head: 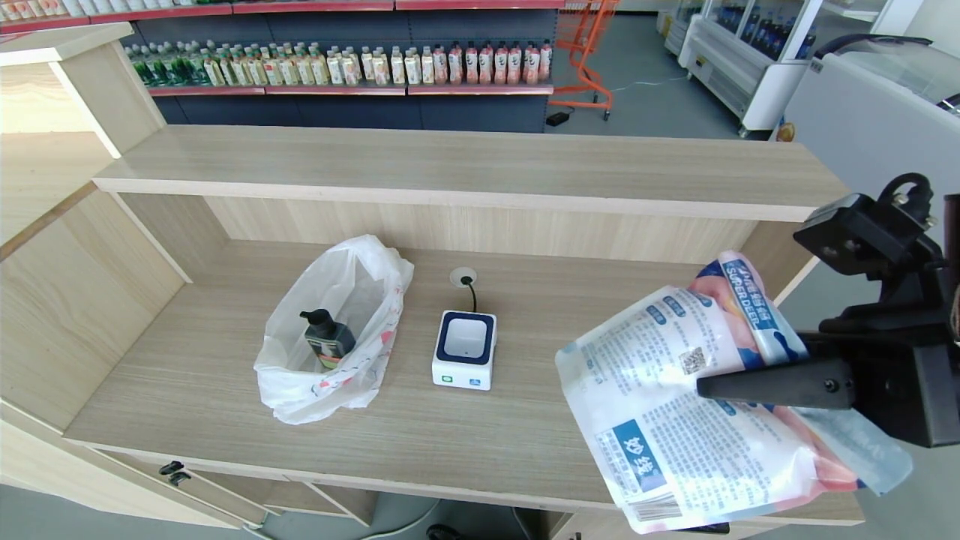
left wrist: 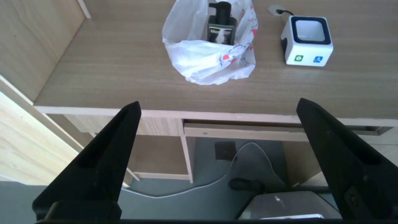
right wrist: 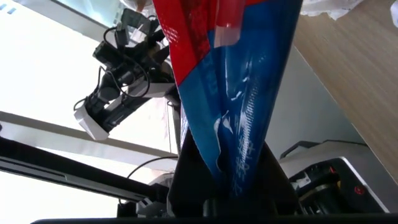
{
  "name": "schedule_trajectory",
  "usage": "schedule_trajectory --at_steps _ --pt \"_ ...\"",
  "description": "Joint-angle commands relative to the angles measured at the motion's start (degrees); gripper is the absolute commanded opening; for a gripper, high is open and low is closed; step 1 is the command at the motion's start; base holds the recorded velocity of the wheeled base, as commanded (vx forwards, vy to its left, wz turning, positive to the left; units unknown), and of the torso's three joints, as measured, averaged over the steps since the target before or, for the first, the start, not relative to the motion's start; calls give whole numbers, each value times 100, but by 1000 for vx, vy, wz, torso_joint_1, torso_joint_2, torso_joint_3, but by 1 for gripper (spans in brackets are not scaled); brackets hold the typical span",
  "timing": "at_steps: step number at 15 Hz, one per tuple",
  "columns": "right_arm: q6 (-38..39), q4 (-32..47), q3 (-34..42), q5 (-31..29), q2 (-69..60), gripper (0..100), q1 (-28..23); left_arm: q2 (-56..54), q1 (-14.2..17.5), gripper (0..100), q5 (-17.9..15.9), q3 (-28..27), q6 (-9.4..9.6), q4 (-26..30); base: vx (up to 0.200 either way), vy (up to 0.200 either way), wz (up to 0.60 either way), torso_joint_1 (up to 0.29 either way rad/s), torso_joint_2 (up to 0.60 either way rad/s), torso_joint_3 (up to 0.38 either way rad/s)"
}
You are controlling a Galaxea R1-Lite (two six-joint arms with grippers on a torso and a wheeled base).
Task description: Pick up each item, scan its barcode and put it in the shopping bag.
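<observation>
Here the right claw [head: 750,382] is clamped on a printed pouch [head: 675,390] above the worktop [head: 480,427], right of the scanner [head: 465,349]. The left claw [left wrist: 217,109] gapes wide, empty.

Light wood table [head: 487,435]. A white shopping bag [head: 352,277] lies left of centre. The barcode scanner [head: 465,349] stands just beside it.

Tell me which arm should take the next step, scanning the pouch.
Right. The right tool grips the pouch, held up right of the scanner; the left tool hangs open and empty before the counter's front edge.
</observation>
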Motion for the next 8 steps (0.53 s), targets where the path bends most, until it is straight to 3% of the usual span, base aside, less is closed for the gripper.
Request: schedule_trajectory --at_steps 1,2,3,4,5,6,8 --pt "-245 -168 27 -303 85 0 2 -2 1 100 0 1 -3 0 0 0 0 0 0 0" --pt "-245 -168 27 -303 85 0 2 -2 1 100 0 1 -3 0 0 0 0 0 0 0" --pt "-1608 -432 115 -1736 331 0 -129 -2 1 100 0 1 -3 0 0 0 0 0 0 0" --pt "-2249 -528 185 -2377 393 0 -217 -2 1 100 0 1 -3 0 0 0 0 0 0 0" --pt "-3568 -862 299 -3669 358 0 -428 -2 1 100 0 1 -3 0 0 0 0 0 0 0" --pt "-4095 -1091 396 -4144 226 0 -586 -2 1 100 0 1 -3 0 0 0 0 0 0 0" --pt "-4315 -1144 466 -4434 50 0 -613 6 1 100 0 1 -3 0 0 0 0 0 0 0"
